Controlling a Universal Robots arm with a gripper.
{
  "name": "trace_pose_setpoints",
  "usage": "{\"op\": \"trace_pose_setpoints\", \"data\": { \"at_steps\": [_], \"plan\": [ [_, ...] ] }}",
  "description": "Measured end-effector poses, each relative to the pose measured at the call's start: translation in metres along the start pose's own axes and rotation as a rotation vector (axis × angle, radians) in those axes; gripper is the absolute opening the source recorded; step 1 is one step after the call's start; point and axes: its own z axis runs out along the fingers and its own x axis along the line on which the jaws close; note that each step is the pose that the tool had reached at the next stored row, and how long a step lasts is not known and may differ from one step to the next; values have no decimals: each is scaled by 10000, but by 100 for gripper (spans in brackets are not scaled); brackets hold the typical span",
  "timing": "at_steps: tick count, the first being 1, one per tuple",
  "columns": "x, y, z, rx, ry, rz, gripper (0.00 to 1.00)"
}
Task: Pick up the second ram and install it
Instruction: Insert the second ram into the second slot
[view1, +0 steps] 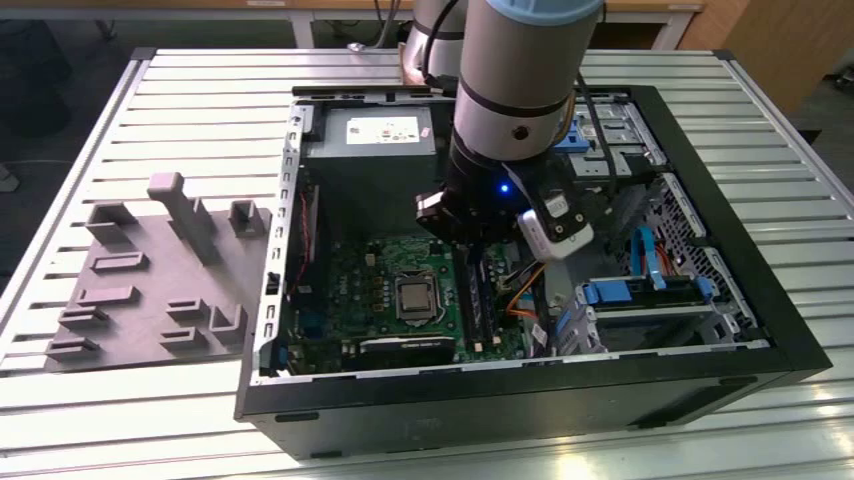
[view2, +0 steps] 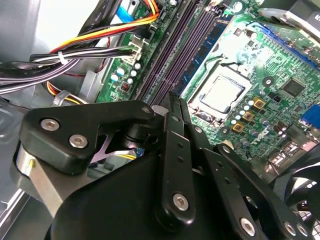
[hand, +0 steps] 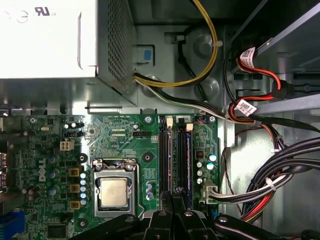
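My gripper (view1: 467, 245) reaches down into the open computer case (view1: 534, 405), over the long black memory slots of the green motherboard (view1: 360, 290). In both wrist views its black fingers (view2: 172, 107) are shut together, tips right over the slots (view2: 175, 55). A thin dark stick that looks like the second ram (hand: 175, 162) runs along the slots under the fingertips (hand: 182, 200). Whether the tips pinch it or rest on it is hidden. My gripper (hand: 175, 196) sits beside the CPU socket (hand: 114, 192).
A grey plastic fixture block (view1: 147, 290) with upright posts lies on the slatted table at the exterior view's left. Inside the case are the power supply (view1: 374, 140), bundled cables (hand: 280, 170) beside the slots, and blue drive brackets (view1: 627, 295).
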Motion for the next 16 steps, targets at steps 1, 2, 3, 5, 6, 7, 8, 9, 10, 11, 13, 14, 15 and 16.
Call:
{"op": "trace_pose_setpoints", "data": {
  "at_steps": [1,2,3,5,6,7,8,9,10,11,13,14,15,16],
  "plan": [
    [-1,-1,1,0,0,0,12],
    [-3,-1,2,0,0,-1,12],
    [-5,-2,4,-1,-1,-1,12],
    [-8,-5,7,-1,-1,1,12],
    [-11,-6,9,-1,0,1,12],
    [-13,-7,10,1,-1,1,12],
    [-16,-9,12,0,0,1,12],
    [-18,-10,14,0,-1,1,12],
    [-20,-12,16,0,0,2,12],
    [-23,-13,17,0,0,1,12],
    [-27,-16,22,0,0,2,12],
    [-29,-17,24,1,0,2,12],
    [-31,-18,26,1,0,2,12],
    [-33,-19,28,1,0,2,12]
  ]
}}
